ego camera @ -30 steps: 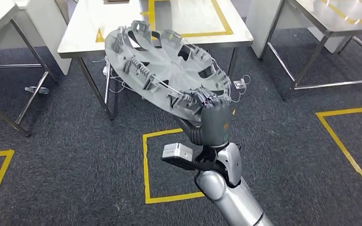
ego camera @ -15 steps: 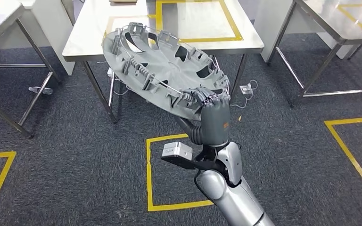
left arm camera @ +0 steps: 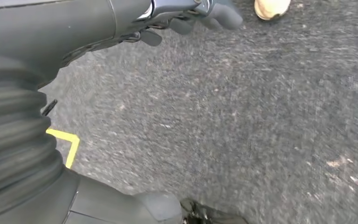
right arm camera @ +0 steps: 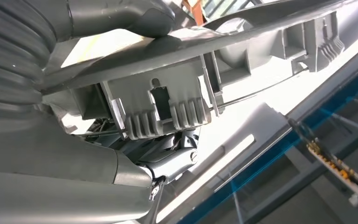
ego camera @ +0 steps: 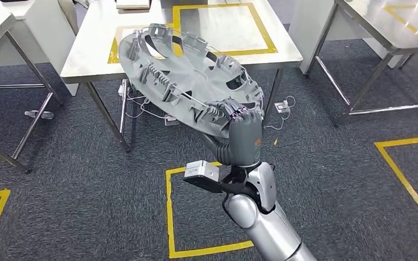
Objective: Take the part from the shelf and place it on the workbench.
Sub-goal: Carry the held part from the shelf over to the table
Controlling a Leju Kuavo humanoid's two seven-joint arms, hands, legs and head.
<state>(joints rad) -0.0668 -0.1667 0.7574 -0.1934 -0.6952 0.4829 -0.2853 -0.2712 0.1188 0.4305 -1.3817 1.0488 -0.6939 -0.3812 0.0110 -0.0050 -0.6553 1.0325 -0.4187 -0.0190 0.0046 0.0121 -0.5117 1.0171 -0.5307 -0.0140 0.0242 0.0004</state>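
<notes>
Progress looks a little past halfway, judging by how things lie: the part, a grey plastic wheel cover (ego camera: pixel 188 79), is off any shelf and up in the air, grasped at its near rim by the right hand (ego camera: pixel 243 135), whose fingers (ego camera: pixel 238 114) curl over the edge while the thumb sits beneath. The disc tilts away and upward from that hand, with its ribbed inner face and wire ring turned up toward the head camera. Beyond the hand, past the cover's far edge, stands the workbench (ego camera: pixel 95 41), a pale table with yellow tape squares on top; the cover's far rim overlaps it in the picture, but whether it hangs over the tabletop or short of it cannot be told. What is left is the approach, the lowering onto the bench and the release. The right wrist view shows clips and ribs of the rim (right arm camera: pixel 168 109) close up, hiding most of the fingers. The left hand (left arm camera: pixel 186 16) hangs over dark carpet, blurred and cut off, so whether it is released or clenched I cannot tell.
</notes>
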